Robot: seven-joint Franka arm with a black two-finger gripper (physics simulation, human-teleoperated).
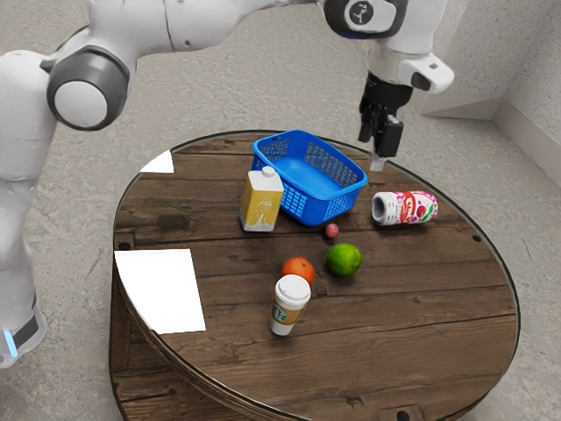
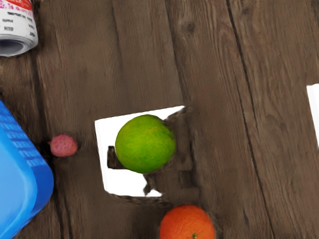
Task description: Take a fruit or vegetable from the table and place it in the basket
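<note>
Lidded cup [image 1: 291,303], orange [image 1: 299,269] partly behind, carton [image 1: 261,203] overlapping basket [image 1: 321,210]

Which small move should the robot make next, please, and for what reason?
Probably lower the tool toward the green fruit: the fruit lies on the table, near the wrist view's middle, while the tool hangs well above the tabletop.

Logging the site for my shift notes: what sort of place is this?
Likely a simulated room set up for tabletop robot work: a round plank-topped table holding a blue basket and groceries, a bare speckled floor, and plain pale walls.
</note>
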